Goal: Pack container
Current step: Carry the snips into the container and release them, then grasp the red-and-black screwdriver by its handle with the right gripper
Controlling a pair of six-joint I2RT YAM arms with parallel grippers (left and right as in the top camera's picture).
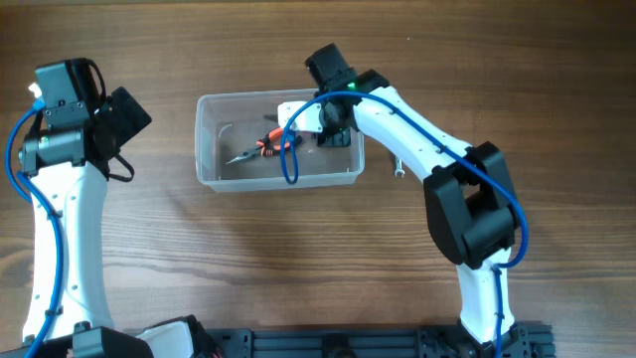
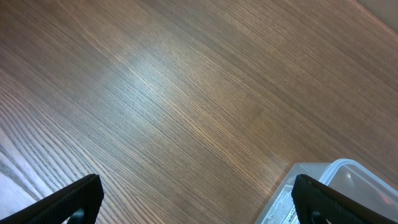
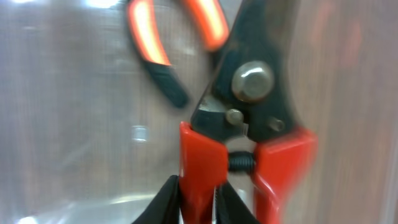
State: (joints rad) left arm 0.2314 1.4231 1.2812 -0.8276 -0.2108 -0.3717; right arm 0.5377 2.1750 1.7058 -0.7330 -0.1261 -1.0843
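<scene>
The clear plastic container (image 1: 214, 164) sits at the table's middle; one corner shows in the left wrist view (image 2: 348, 171). Inside it lie pliers with orange and black handles (image 1: 260, 149), also seen in the right wrist view (image 3: 152, 43). My right gripper (image 1: 320, 124) hangs over the container's right half, shut on one handle of red-handled cutters (image 3: 249, 124), whose black head points away from the camera. The jaws (image 3: 199, 199) pinch the left red handle. My left gripper (image 2: 199, 202) is open and empty over bare table, left of the container.
A small metal tool (image 1: 398, 169) lies on the wooden table just right of the container. The arm bases stand at the front edge.
</scene>
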